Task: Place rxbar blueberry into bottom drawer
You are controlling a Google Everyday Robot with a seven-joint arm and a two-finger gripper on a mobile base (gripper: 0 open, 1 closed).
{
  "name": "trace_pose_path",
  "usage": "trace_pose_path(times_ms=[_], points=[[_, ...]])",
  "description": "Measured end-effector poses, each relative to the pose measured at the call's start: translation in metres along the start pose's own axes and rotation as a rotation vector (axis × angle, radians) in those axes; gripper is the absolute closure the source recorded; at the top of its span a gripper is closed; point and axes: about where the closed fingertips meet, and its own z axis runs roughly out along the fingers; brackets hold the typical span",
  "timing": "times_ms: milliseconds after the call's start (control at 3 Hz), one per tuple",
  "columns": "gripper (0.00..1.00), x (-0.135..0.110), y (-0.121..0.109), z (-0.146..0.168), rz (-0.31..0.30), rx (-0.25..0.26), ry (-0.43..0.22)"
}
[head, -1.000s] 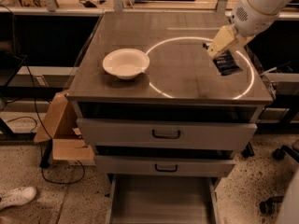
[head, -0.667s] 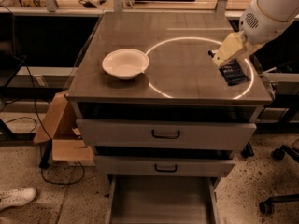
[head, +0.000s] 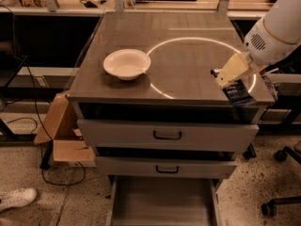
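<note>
The rxbar blueberry (head: 238, 93), a dark navy wrapped bar with pale text, hangs above the front right corner of the cabinet top. My gripper (head: 229, 77) is shut on its upper end, with the pale fingers (head: 232, 69) pointing down and left from the white arm (head: 280, 27). The bottom drawer (head: 162, 202) is pulled out at the foot of the cabinet, a shallow grey tray with a bare floor, well below and left of the bar.
A white bowl (head: 126, 64) sits on the cabinet top (head: 188, 46) at the left. Two shut drawers with dark handles (head: 167, 135) are above the open one. A cardboard box (head: 61, 131) stands left; an office chair base (head: 282, 204) is at the right.
The arm has carried the bar from the right rear part of the top toward the front right corner, lower in view. The bowl and drawers have not moved.
</note>
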Motion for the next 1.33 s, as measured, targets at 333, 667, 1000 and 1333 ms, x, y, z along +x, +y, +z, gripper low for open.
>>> trace_pose_path(times_ms=[333,667,1000,1333], points=[[1.00,0.017,0.010,0.001,0.032,0.009,-0.035],[1.00,0.042,0.024,0.020,0.075,-0.004,-0.047],[1.00,0.065,0.035,0.046,0.113,-0.031,-0.030],[1.00,0.089,0.045,0.075,0.146,-0.069,0.020]])
